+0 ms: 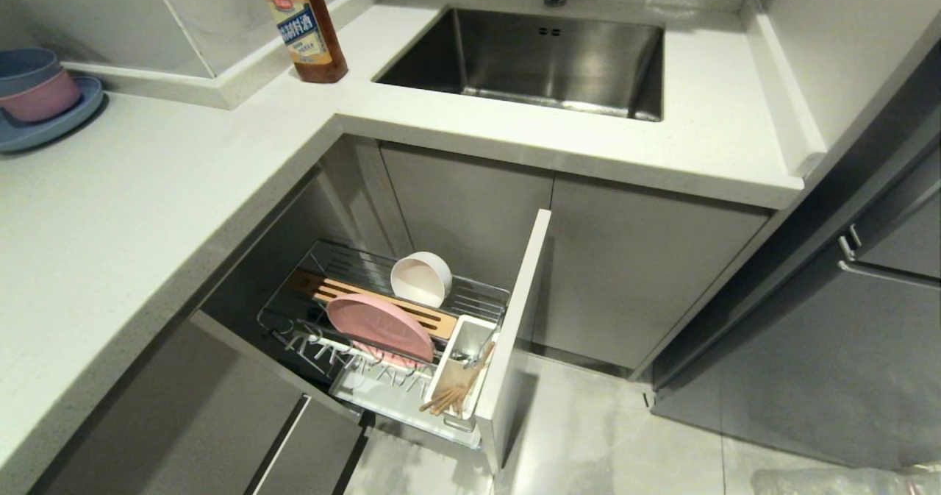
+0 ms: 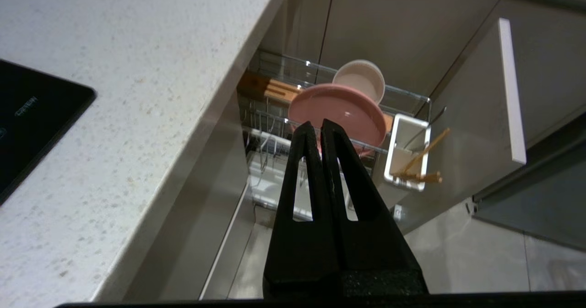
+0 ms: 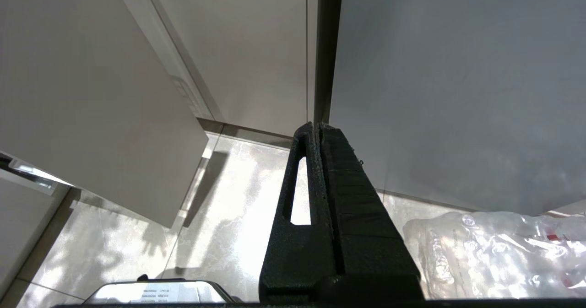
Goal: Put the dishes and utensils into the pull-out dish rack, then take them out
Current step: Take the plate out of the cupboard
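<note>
Rack (image 1: 470, 300) pulled out under the counter (image 1: 147, 208): pink plate (image 1: 380, 327) on edge, long axis along the wooden block (image 1: 412, 311); bowl (image 1: 420, 279) tipped on its side behind it. Chopsticks (image 1: 452, 392) and spoon (image 1: 481, 353) lean in the cup (image 1: 462, 348). Left gripper (image 2: 318, 127) above the rack and right gripper (image 3: 316, 127) by the floor, both closed tight, holding nothing.

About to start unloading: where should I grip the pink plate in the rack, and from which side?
Grip the pink plate by its raised top rim, coming from above. It stands on edge, leaning in the pull-out dish rack, so only that upper rim is free; wires surround its lower edge.
</note>
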### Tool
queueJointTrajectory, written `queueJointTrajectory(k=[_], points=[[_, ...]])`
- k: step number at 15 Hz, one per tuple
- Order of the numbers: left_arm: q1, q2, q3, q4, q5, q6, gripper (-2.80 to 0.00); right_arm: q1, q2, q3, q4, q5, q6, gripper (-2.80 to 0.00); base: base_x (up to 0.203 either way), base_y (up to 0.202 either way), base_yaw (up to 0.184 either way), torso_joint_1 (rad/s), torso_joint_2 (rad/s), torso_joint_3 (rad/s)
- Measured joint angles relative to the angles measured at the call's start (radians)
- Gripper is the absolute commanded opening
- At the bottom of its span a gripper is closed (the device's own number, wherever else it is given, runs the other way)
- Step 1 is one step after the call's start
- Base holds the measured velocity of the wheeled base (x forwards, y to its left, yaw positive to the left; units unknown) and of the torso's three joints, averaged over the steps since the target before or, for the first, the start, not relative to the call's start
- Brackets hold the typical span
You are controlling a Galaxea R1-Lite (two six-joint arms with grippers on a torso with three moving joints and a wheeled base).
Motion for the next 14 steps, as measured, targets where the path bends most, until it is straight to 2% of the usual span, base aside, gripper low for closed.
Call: queueJointTrajectory(k=[3,6,8,9,11,14], points=[[0.007,-0.099,0.220,-0.179,-0.032,0.018,-2.80,0.000,0.000,0.000,0.000,0.000,0.000,-2.80,0.000,0.000,0.000,0.000,0.00,0.000],[0.009,-0.136,0.405,-0.323,-0.037,0.107,-2.80,0.000,0.000,0.000,0.000,0.000,0.000,-2.80,0.000,0.000,0.000,0.000,0.00,0.000],[0.009,-0.145,0.525,-0.431,-0.036,0.138,-2.80,0.000,0.000,0.000,0.000,0.000,0.000,-2.80,0.000,0.000,0.000,0.000,0.00,0.000],[0.010,-0.146,0.558,-0.451,-0.032,0.131,-2.80,0.000,0.000,0.000,0.000,0.000,0.000,-2.80,0.000,0.000,0.000,0.000,0.00,0.000],[0.010,-0.148,0.586,-0.391,-0.023,0.102,-2.80,0.000,0.000,0.000,0.000,0.000,0.000,-2.80,0.000,0.000,0.000,0.000,0.00,0.000],[0.010,-0.149,0.592,-0.384,-0.021,0.097,-2.80,0.000,0.000,0.000,0.000,0.000,0.000,-2.80,0.000,0.000,0.000,0.000,0.00,0.000]])
